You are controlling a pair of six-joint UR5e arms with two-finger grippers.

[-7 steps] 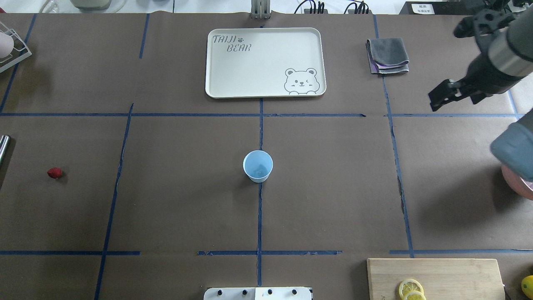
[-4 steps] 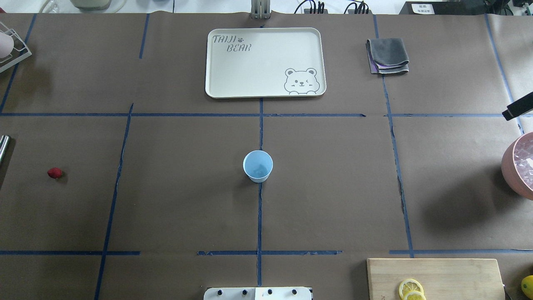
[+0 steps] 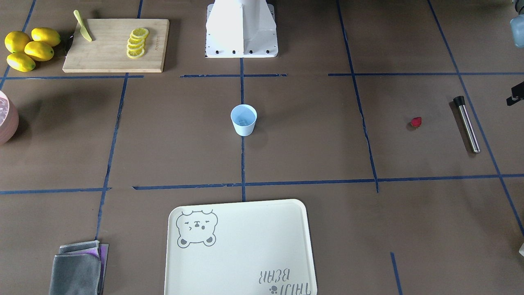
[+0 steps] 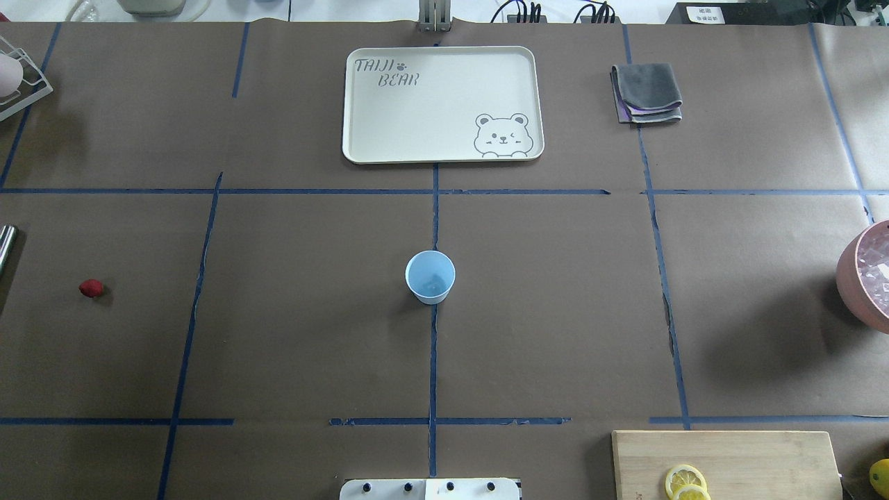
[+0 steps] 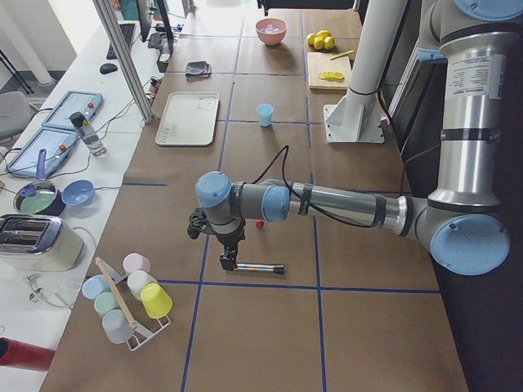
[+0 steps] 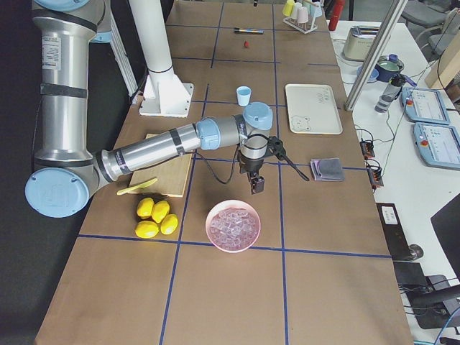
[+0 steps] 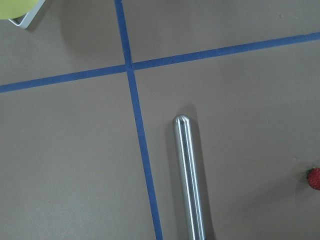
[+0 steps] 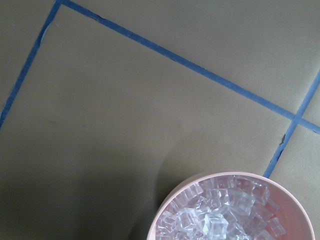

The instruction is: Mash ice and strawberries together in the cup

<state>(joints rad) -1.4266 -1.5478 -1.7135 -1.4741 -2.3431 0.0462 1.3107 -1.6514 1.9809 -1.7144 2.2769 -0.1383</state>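
Observation:
The pale blue cup [image 4: 430,276] stands upright at the table's middle, also in the front view [image 3: 243,119]; something faint and translucent lies at its bottom. The red strawberry [image 4: 91,288] lies far left, beside a steel muddler [image 3: 466,124]. Ice [image 8: 215,220] fills a pink bowl [image 4: 865,278] at the right edge. My left gripper [image 5: 230,261] hangs well above the muddler's [image 7: 190,180] end; I cannot tell whether it is open or shut. My right gripper [image 6: 255,187] hangs well above the table beside the bowl [image 6: 233,225]; I cannot tell its state either.
A cream bear tray [image 4: 442,104] and a folded grey cloth [image 4: 647,92] lie at the far side. A cutting board [image 3: 116,45] with lemon slices and a knife, and several lemons [image 3: 28,48], lie near the robot's base on its right. A cup rack [image 5: 131,298] stands beyond the muddler.
The right arm has swung out of the overhead view to the right, uncovering the pink bowl of ice. The cup and the strawberry have not moved.

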